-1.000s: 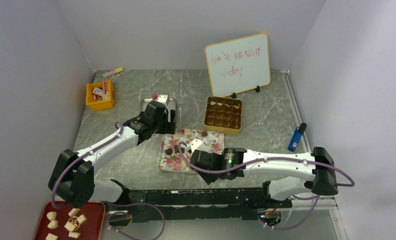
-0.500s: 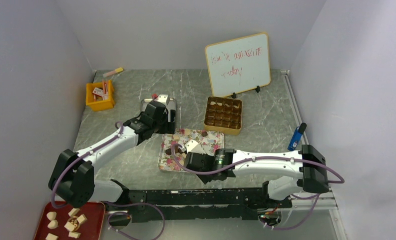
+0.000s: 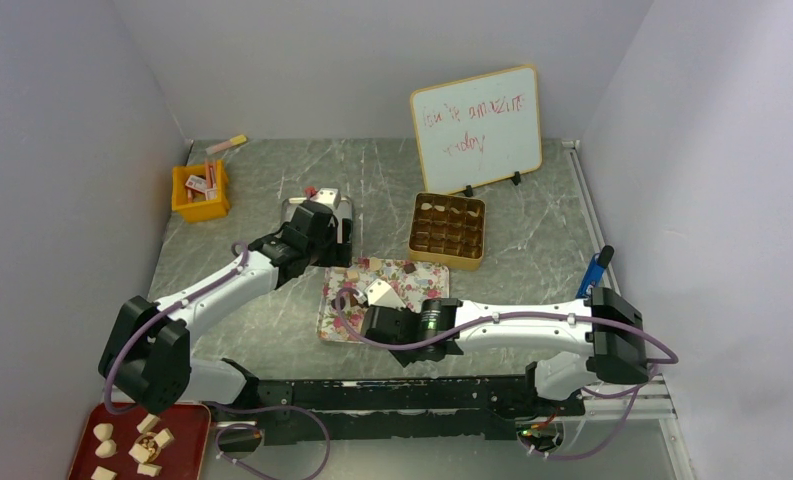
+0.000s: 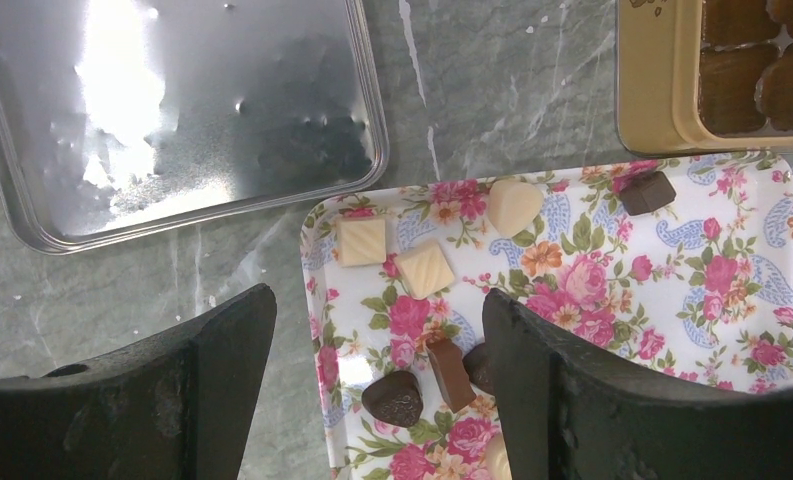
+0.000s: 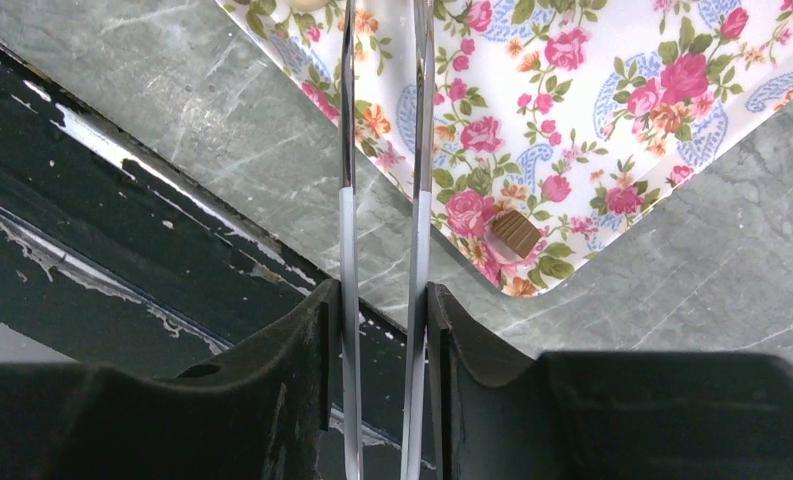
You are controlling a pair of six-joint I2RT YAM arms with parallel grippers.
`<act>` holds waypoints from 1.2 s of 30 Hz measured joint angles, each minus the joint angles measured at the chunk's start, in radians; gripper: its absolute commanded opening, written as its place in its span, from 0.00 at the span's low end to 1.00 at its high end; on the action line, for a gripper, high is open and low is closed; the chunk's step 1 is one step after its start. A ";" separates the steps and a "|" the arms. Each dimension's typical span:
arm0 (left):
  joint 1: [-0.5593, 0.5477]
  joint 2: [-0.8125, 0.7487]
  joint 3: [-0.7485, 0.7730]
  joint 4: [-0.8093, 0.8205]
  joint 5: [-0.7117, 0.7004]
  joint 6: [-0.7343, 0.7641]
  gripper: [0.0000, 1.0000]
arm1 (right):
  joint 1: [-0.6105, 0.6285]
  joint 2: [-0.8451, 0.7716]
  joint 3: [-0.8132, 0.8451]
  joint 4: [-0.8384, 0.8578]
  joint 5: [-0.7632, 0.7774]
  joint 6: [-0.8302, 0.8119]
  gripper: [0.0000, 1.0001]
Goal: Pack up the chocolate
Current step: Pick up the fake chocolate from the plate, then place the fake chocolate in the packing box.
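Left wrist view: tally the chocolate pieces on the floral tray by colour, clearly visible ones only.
Small cream-white chocolate pieces, square or heart-shaped: 3
Small brown chocolate pieces, dark to mid-brown: 4
Total on the rose-patterned floral tray: 7; a pale sliver at the bottom edge is not counted.

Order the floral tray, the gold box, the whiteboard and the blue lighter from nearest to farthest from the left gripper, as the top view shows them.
From the left gripper:
1. floral tray, just beside it, toward the arms' bases.
2. gold box, to its right.
3. whiteboard, at the back right.
4. blue lighter, at the table's far right edge.
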 measured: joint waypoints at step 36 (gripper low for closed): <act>0.000 0.000 0.000 0.000 -0.014 0.021 0.80 | -0.033 -0.054 0.179 -0.193 0.222 0.162 0.00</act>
